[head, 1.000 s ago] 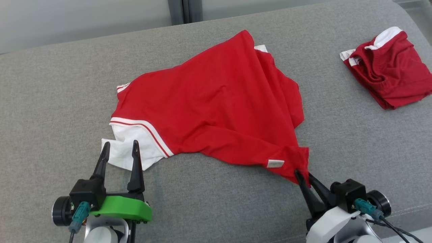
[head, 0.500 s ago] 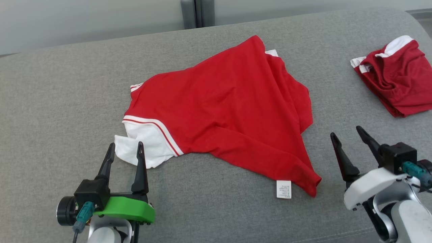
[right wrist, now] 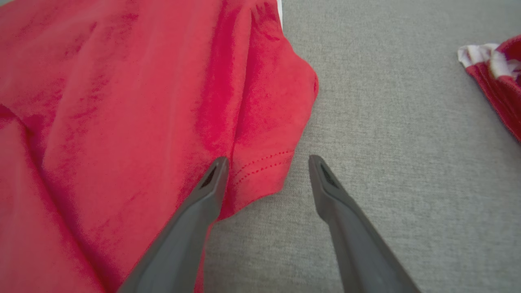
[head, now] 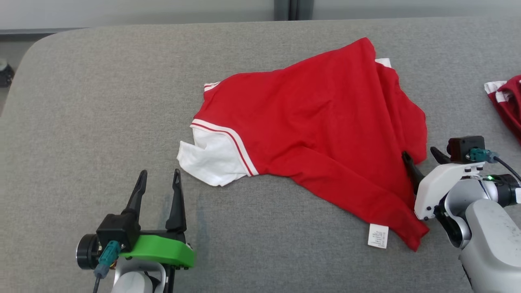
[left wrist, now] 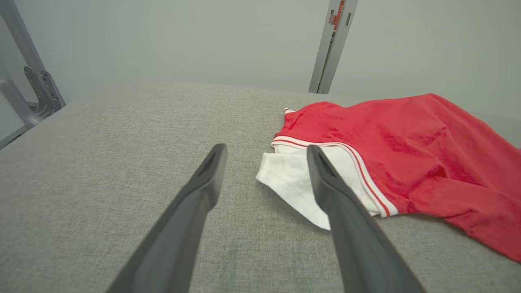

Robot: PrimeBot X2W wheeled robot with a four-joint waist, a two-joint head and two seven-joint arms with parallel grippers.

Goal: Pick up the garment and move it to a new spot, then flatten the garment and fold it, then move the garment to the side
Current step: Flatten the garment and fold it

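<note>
Grey padded tabletop (head: 101, 101) carries the red garment (head: 317, 134), which lies rumpled right of centre, one corner pointing far and a long tail running near and to the right. Flattening looks like the step in hand, and it seems barely begun: the body is doubled over itself along the right side. A second red bundle (head: 508, 101) sits well apart at the far right and should be left alone.

The right gripper (head: 419, 151) hangs at the garment's right edge with its fingers spread and the edge of the folded flap between them, not yet gripped. In the right wrist view one finger sits over the stitched hem and the other over bare tabletop. A good grasp would probably take that folded flap (right wrist: 264, 171) low and by a single layer, then draw it right so the crease opens without dragging the whole cloth. The left gripper (head: 159, 172), fingers likewise apart and empty, waits just near of the white sleeve (head: 209, 156); pinning or pulling that sleeve leftward at the same time would likely keep the fabric taut. A small white label (head: 378, 236) lies beside the near corner.

Whether the right finger touches the cloth cannot be told. The collar and the other sleeve are hidden under the folds, apart from a white scrap (head: 382, 62) at the far edge. The second bundle is cut off by the frame.
</note>
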